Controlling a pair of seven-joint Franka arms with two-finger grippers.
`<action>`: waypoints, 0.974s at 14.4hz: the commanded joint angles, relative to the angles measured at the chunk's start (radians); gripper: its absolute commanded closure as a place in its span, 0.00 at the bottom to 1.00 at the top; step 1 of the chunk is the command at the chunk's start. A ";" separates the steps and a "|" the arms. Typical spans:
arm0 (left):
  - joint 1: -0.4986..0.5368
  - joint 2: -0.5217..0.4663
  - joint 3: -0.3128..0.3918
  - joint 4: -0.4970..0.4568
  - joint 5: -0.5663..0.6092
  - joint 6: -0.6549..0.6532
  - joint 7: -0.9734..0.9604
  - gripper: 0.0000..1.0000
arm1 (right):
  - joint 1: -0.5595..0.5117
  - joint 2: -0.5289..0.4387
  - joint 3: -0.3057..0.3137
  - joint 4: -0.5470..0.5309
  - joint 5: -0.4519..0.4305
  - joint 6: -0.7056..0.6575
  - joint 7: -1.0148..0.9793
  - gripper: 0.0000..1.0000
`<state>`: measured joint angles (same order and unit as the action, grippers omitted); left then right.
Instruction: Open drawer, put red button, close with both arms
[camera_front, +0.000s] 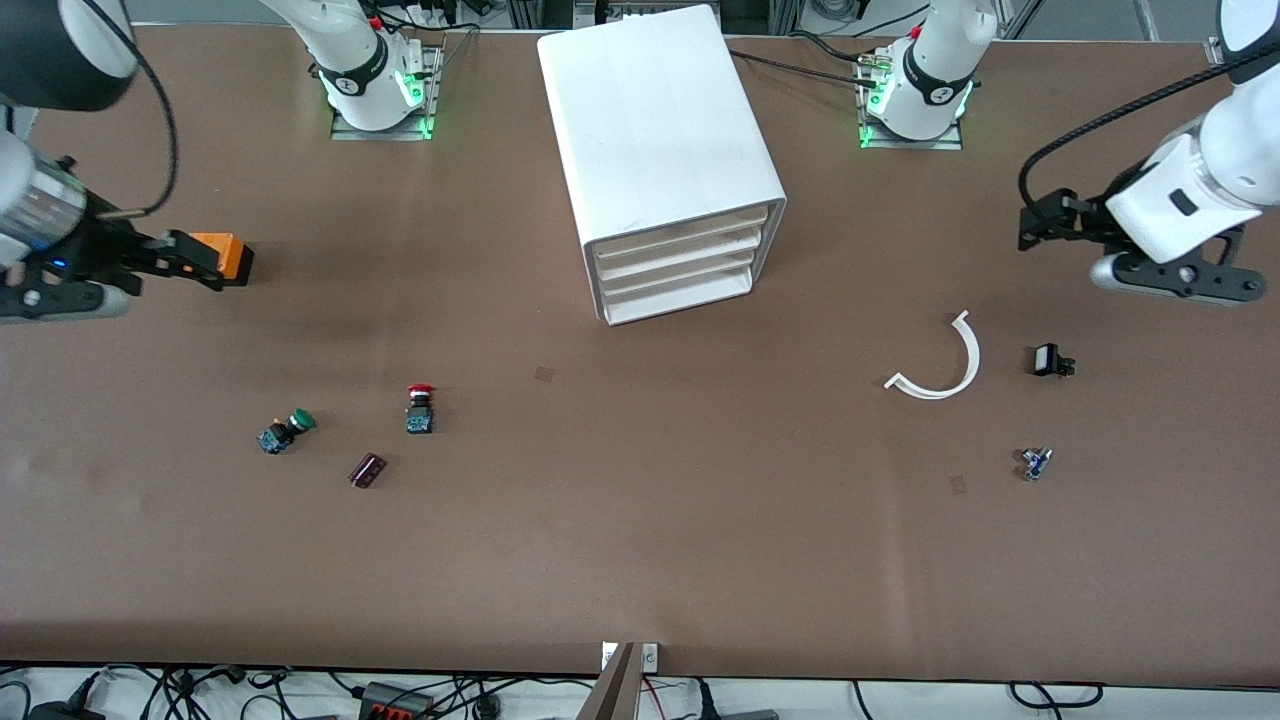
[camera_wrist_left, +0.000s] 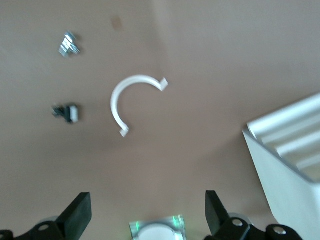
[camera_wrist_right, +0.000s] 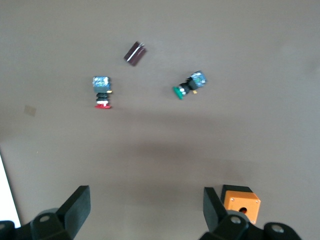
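While topmost shallow white plastic drawer (camera_front: 682, 232) sat shut, red-capped push-button switch (camera_front: 420, 408) lay toward right arm's table end; left gripper (camera_wrist_left: 147, 215) and right gripper (camera_wrist_right: 146, 212) hovered at opposite table ends, jaws wide, empty.

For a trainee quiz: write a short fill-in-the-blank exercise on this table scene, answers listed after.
1. All three drawers of the large white boxy plastic cabinet are ____.
2. The small push-button switch with the red mushroom cap lies on the ____.
3. Its twin switch nearby has a ____ cap.
4. The left claw and the right claw both hang with fingers ____, holding nothing.

Missing words: shut; table; green; open
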<state>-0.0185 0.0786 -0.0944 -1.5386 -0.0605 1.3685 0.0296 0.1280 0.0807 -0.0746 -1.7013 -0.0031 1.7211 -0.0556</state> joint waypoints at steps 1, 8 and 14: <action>-0.027 0.032 -0.011 0.014 -0.061 -0.092 0.024 0.00 | 0.050 0.033 -0.002 0.012 -0.005 -0.005 -0.001 0.00; -0.035 0.240 -0.013 0.008 -0.393 -0.022 0.056 0.00 | 0.150 0.348 -0.002 0.205 0.003 0.012 0.011 0.00; -0.071 0.381 -0.024 -0.029 -0.554 0.231 0.263 0.00 | 0.173 0.540 -0.002 0.215 0.075 0.211 0.016 0.00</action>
<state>-0.0883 0.4228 -0.1169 -1.5530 -0.5606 1.5317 0.1818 0.2917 0.5598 -0.0722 -1.5249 0.0263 1.8941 -0.0479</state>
